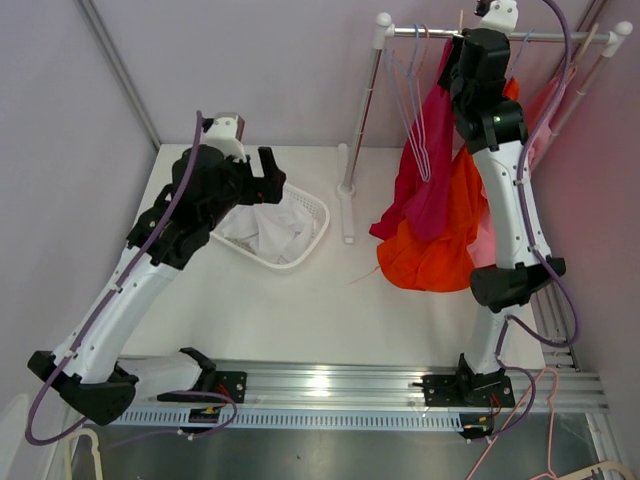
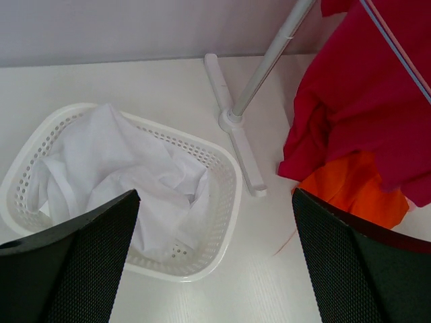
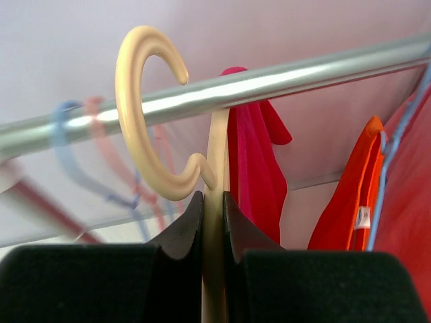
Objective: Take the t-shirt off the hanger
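R tool (image 3: 212, 203), upper right, clamped on cream hanger (image 3: 128, 101) neck just under rail (image 3: 303, 74). Red t-shirt (image 1: 425, 190) hangs below, crowded by orange garment (image 1: 440, 250). L tool (image 2: 215, 259) spread wide, holding nothing, above basket (image 2: 236, 195) centre-left.

Bright, even light is given from above, and only faint shadows are cast on the white counter (image 1: 300, 300). Glare is seen on the aluminium rail (image 1: 330, 383) and the metal rod (image 3: 289, 79). In the right wrist view the cream hanger (image 3: 135, 114) is rendered sharp, while the far hangers (image 3: 67, 145) are blurred.
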Robot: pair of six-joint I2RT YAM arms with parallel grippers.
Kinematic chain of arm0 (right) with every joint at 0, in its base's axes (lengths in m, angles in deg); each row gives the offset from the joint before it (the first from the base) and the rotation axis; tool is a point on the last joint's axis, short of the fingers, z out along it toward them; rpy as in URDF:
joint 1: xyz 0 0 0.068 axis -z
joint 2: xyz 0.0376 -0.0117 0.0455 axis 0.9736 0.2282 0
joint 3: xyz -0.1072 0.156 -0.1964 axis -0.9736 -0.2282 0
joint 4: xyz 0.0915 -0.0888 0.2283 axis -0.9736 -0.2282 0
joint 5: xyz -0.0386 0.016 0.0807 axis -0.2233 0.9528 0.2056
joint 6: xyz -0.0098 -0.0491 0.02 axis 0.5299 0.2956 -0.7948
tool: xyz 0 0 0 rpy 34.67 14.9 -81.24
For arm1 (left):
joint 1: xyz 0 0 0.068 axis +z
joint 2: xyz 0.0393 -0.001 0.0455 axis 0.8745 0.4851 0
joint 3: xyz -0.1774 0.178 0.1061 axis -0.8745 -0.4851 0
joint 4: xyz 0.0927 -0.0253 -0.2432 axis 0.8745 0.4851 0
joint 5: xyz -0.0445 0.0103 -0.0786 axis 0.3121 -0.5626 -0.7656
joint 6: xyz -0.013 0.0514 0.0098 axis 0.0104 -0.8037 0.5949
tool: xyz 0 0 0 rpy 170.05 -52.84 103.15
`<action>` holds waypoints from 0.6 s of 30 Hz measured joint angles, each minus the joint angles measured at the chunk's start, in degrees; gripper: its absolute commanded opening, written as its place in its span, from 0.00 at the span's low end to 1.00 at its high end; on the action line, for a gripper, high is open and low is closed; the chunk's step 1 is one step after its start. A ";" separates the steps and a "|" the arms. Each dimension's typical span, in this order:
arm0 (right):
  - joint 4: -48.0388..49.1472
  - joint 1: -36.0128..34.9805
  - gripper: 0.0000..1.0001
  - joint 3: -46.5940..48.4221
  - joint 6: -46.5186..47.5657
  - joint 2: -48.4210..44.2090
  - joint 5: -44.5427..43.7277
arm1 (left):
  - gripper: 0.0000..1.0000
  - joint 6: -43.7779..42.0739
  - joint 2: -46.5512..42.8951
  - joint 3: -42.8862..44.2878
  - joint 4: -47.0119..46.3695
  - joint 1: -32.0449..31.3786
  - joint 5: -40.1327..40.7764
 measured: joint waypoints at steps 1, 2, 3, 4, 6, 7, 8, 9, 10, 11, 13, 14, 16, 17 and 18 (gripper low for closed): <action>-0.17 -0.52 0.00 -0.76 -0.02 -1.73 0.00 | 0.99 -0.76 -0.04 0.20 -0.13 -1.75 1.14; -0.37 -1.07 0.00 -1.73 -0.09 -3.61 0.13 | 0.99 -1.49 -0.11 0.22 -0.42 -3.06 2.08; -0.61 -1.70 0.00 -3.04 -0.33 -5.84 0.20 | 0.99 -2.10 -0.20 0.22 -0.59 -4.15 2.89; -1.38 -2.08 0.00 -4.33 -0.61 -7.82 0.20 | 0.99 -2.75 -0.26 0.22 -0.76 -5.20 3.87; -2.58 -2.49 0.00 -7.76 -1.38 -11.85 0.35 | 1.00 -4.11 -0.42 0.35 -1.07 -7.26 5.20; -2.67 -2.54 0.00 -9.31 -1.81 -13.40 0.28 | 1.00 -4.76 -0.46 0.46 -1.22 -8.41 5.51; -2.58 -2.69 0.00 -11.15 -2.47 -14.99 0.00 | 0.99 -5.29 -0.52 0.55 -1.38 -9.46 5.66; -2.75 -2.95 0.00 -13.00 -3.04 -16.48 -0.42 | 1.00 -6.10 -0.72 0.55 -1.64 -10.73 5.46; -2.60 -3.34 0.00 -14.95 -3.67 -17.86 -1.14 | 1.00 -6.62 -0.87 0.55 -1.84 -12.09 5.35; -1.60 -4.20 0.00 -18.47 -4.55 -19.80 -2.19 | 0.99 -7.23 -1.25 0.13 -2.80 -13.66 5.03; -1.05 -7.10 0.00 -26.32 -6.14 -24.33 -4.55 | 0.99 -8.72 -3.17 -2.27 -5.16 -17.79 3.56; -0.92 -8.92 0.00 -29.83 -6.99 -26.36 -5.44 | 0.99 -9.31 -4.46 -3.96 -6.38 -20.22 2.99; -1.42 -12.83 0.00 -35.58 -8.87 -30.10 -6.78 | 1.00 -10.27 -7.61 -7.98 -9.05 -26.14 1.79; -2.12 -14.82 0.00 -37.53 -10.10 -31.65 -7.32 | 1.00 -10.60 -9.07 -9.88 -10.19 -29.38 1.66; -2.58 -16.92 0.00 -39.34 -11.41 -33.35 -7.72 | 0.99 -10.86 -10.32 -11.56 -11.41 -32.09 1.31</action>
